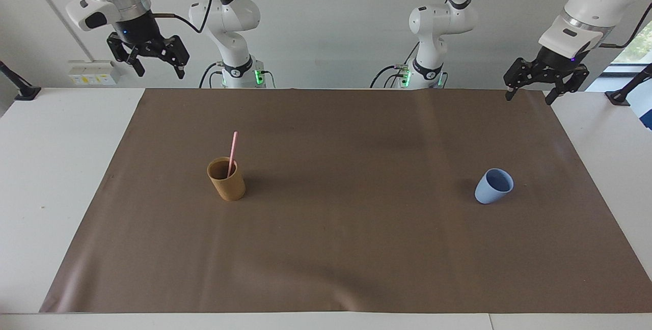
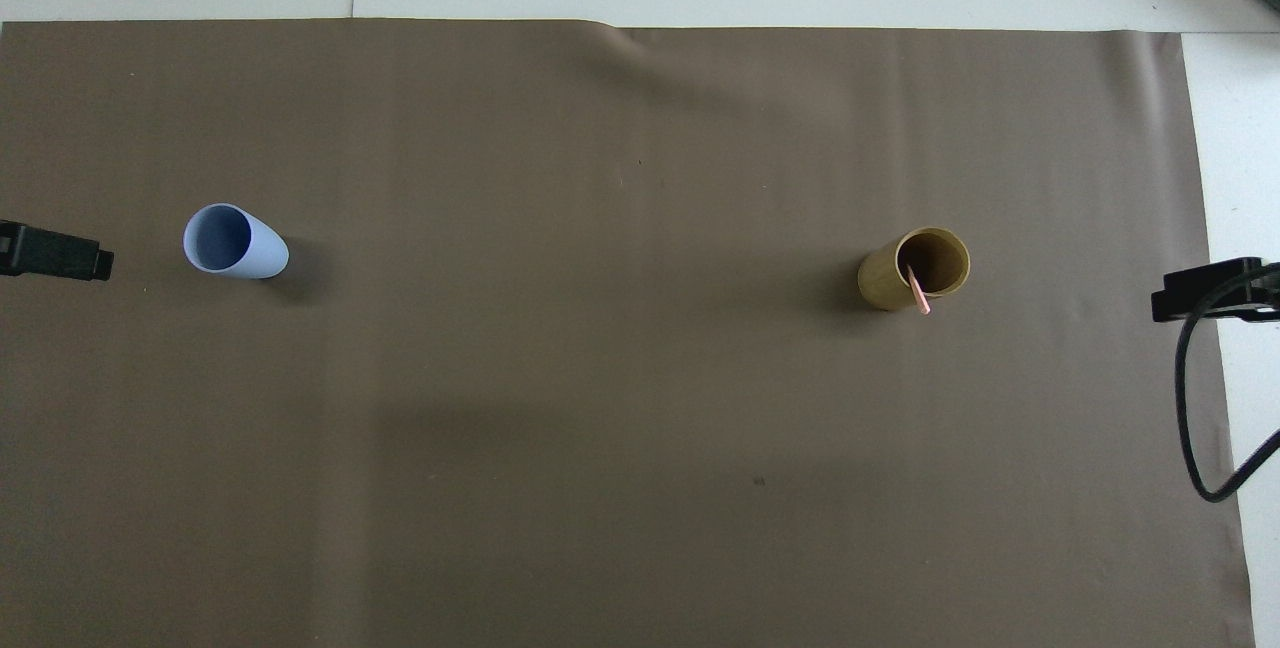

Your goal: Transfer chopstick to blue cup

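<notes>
Robotics lab: two bench-mounted arms, white table (image 1: 51, 177) with brown mat (image 1: 346, 238), bare wall, cabling.

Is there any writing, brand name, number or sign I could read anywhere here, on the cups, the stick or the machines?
None can be read.
The blue cup, the brown cup and the pink stick are plain.
The brown mat has no print.
The round dark marks on the arm bases are too small to read.
The pale box on the wall is too small to read too.
</notes>
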